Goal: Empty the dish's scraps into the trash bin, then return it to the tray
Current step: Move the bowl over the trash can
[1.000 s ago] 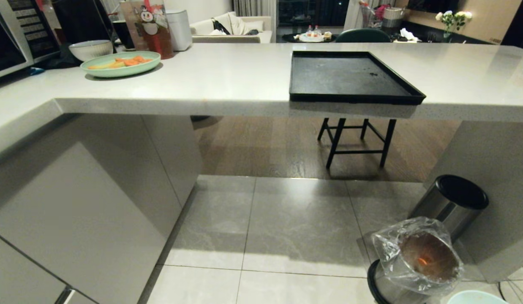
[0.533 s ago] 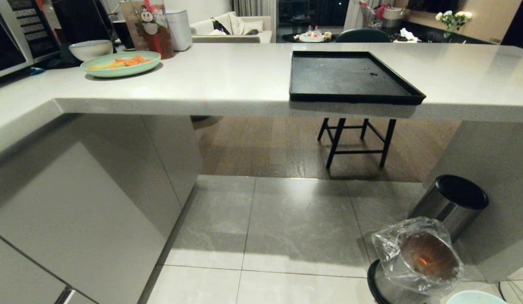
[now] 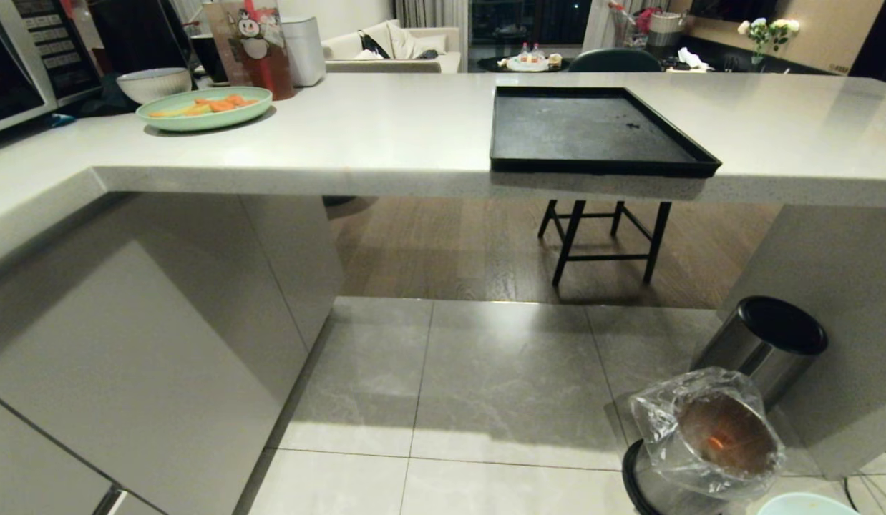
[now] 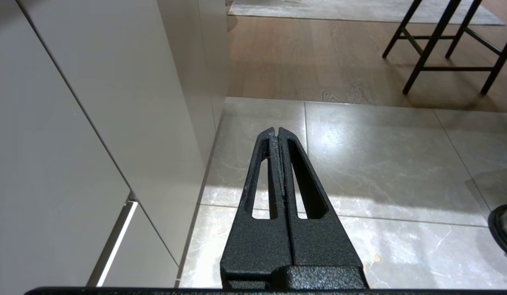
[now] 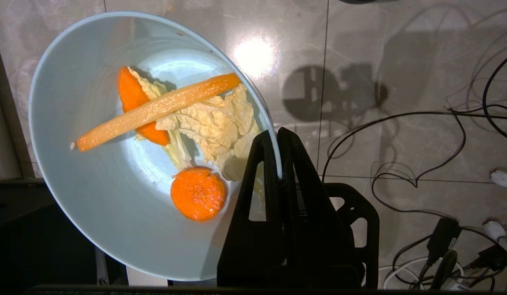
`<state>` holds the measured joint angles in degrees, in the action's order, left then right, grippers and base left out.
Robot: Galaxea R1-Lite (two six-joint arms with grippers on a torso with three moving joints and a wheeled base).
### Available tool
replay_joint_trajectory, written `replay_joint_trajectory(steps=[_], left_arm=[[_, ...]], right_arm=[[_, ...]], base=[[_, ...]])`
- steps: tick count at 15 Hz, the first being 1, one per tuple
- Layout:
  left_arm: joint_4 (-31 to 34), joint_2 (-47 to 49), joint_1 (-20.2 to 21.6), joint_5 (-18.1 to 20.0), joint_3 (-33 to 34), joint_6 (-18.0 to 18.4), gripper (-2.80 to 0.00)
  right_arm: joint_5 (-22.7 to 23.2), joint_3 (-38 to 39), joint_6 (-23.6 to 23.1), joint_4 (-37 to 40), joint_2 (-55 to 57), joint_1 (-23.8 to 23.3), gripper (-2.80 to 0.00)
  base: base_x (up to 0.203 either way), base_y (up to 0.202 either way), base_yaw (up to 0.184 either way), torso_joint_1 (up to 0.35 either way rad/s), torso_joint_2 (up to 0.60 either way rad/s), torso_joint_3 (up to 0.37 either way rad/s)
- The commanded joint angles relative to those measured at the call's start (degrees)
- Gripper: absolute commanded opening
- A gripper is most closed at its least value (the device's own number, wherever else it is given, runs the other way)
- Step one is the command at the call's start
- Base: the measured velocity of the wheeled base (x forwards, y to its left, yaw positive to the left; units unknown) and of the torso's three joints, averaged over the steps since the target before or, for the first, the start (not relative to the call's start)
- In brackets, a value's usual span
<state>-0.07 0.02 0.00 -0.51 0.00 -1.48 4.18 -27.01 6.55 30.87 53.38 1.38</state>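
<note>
pale-blue dish (image 5: 93, 172) rim clamped in right gripper (image 5: 277, 141); left gripper (image 4: 277, 132) closed, empty.

1. Left gripper (image 4: 278, 133): fingers pressed together, nothing between them, pointing out over the floor.
2. Floor (image 4: 384, 155): grey tiles below the gripper; wood boards beyond.
3. Cabinet (image 4: 93, 123): pale panels to one side.
4. Stool (image 4: 446, 45): black legs on the wood boards.

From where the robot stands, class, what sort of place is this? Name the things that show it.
Most likely a home kitchen open to a living room: a long countertop, a microwave at its end, and a sofa beyond.
</note>
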Motion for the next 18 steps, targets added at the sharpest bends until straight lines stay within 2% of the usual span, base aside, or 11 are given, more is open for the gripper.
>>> replay_joint_trajectory(steps=[1,9,18], left_arm=[[0.0,0.1,0.0,0.0,0.0,0.0,-2.8],[0.0,0.0,0.0,0.0,0.0,0.0,-2.8],[0.0,0.1,0.0,0.0,0.0,0.0,-2.8]], right_arm=[[0.0,0.0,0.0,0.2,0.1,0.0,-2.8],[0.0,0.1,-0.3,0.2,0.0,0.0,-2.8],[0.0,0.1,-0.3,0.1,-0.1,0.3,-2.8]], base=[[0.0,0.0,0.0,0.0,0.0,0.0],[0.0,0.0,0.0,0.0,0.0,0.0],[0.001,0.008,-0.166,0.002,0.0,0.005]])
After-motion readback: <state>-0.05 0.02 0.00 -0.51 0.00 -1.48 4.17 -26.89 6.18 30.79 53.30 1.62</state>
